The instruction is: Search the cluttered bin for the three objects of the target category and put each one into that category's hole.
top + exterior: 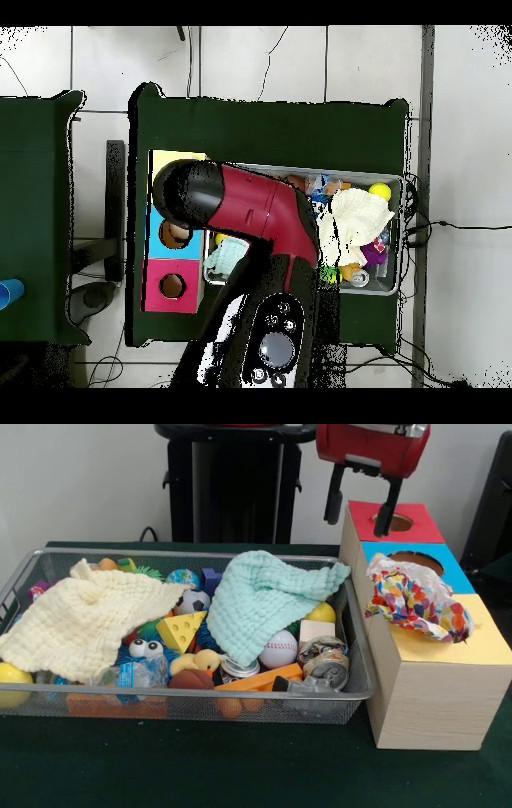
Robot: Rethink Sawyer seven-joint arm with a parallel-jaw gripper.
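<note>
Pincer (360, 508) hangs above the blue- and yellow-topped boxes, fingers spread apart, gripping nothing. Dotted white cloth (416, 600) sits bunched on the yellow-topped box (448, 688), over its hole; the opening itself is hidden. Mint-green cloth (268, 600) and cream cloth (84, 620) lie draped over the clutter in the wire basket (200, 700) on the green counter (200, 768)

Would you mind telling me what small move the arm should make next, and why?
Probably move down over the boxes, toward the dotted cloth. The dotted cloth still sits on the yellow-topped box, and the gripper hangs open and empty above the boxes.
</note>
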